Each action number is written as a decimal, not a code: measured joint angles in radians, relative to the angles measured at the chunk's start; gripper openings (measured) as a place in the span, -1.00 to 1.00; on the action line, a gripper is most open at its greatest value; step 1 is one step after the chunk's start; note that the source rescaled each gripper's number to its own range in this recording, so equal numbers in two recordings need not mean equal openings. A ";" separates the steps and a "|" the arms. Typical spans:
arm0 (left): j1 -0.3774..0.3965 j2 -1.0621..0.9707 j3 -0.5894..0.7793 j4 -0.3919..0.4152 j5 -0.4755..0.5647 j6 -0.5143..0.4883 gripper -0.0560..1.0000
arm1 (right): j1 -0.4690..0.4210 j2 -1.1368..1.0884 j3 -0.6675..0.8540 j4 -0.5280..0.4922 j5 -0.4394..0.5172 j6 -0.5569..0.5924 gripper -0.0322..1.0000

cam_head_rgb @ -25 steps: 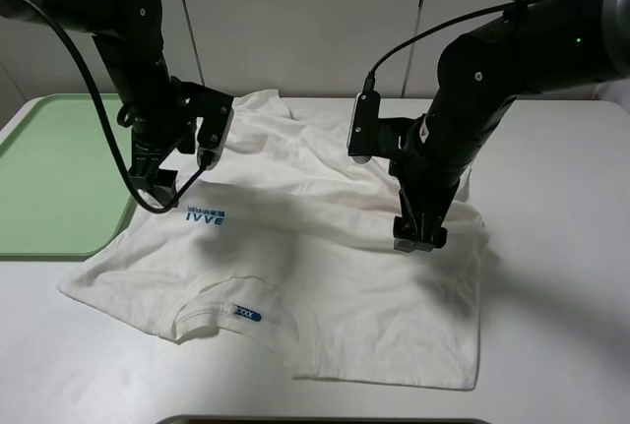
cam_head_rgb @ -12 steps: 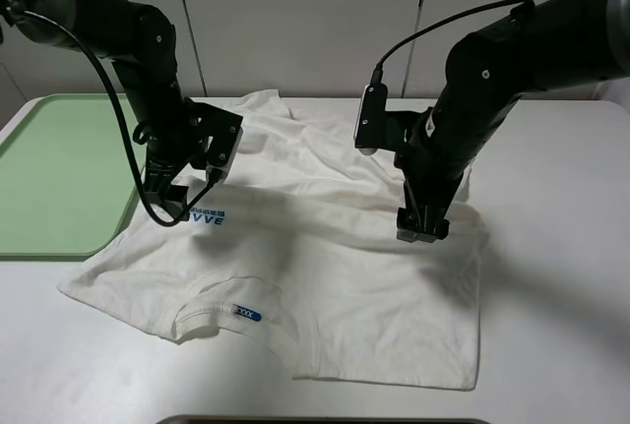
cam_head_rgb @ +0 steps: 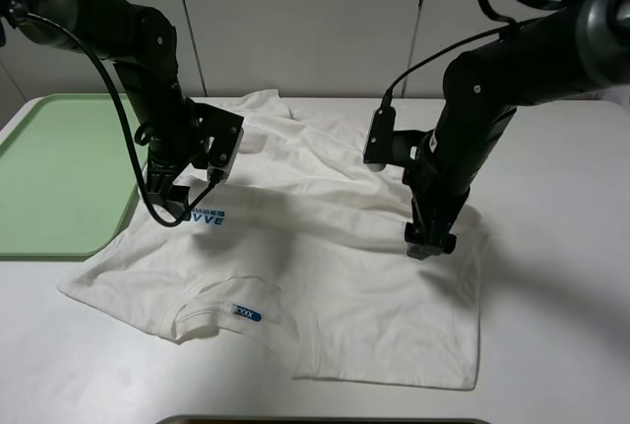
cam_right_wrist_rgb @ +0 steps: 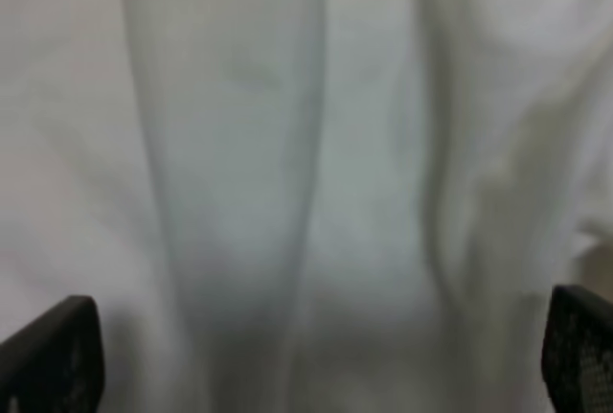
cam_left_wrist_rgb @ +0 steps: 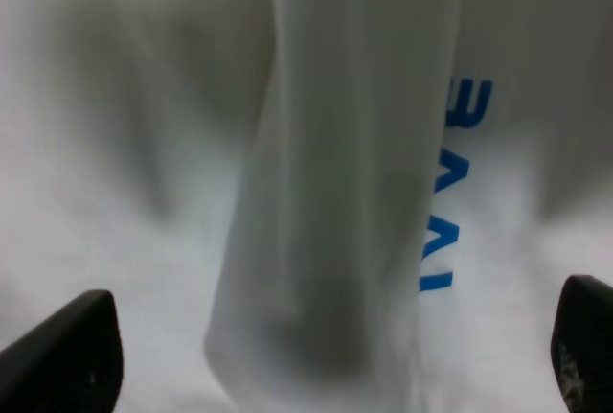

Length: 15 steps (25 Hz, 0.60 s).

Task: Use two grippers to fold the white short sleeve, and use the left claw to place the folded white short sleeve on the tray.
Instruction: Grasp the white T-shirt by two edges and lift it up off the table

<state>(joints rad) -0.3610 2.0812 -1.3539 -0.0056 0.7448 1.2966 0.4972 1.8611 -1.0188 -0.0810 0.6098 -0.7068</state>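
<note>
Beginning the fold: holding left pincer (cam_head_rgb: pixel 169 208) and right pincer (cam_head_rgb: pixel 429 244) released, jaws wide, each straddling a ridge of the white short sleeve (cam_head_rgb: pixel 335 286) lying spread directly beneath. Probably needing clenching on cloth next, keeping the tray (cam_head_rgb: pixel 49 173), outboard of the left pincer, for later.

- Two black jointed robot arms, each ending in one pincer: left gripper (cam_head_rgb: pixel 167 208), right gripper (cam_head_rgb: pixel 429 244).
- One white T-shirt (cam_head_rgb: pixel 335 276).
- Two blue markings on it: chest print (cam_head_rgb: pixel 207 218), neck label (cam_head_rgb: pixel 243 314).
- One pale green tray (cam_head_rgb: pixel 49 178).
- One white table (cam_head_rgb: pixel 561 326).
</note>
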 joint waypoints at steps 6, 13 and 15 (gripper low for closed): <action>0.000 0.000 0.000 0.000 0.000 0.000 0.76 | 0.000 0.062 0.000 0.003 0.014 0.004 1.00; 0.000 0.000 0.000 -0.015 0.000 0.000 0.75 | 0.000 0.122 0.000 0.033 0.014 0.008 1.00; 0.000 0.000 0.000 -0.015 0.000 0.000 0.74 | 0.000 0.127 -0.001 0.041 0.014 0.008 1.00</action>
<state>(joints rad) -0.3610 2.0812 -1.3539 -0.0203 0.7448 1.2966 0.4972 1.9877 -1.0195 -0.0403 0.6240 -0.6991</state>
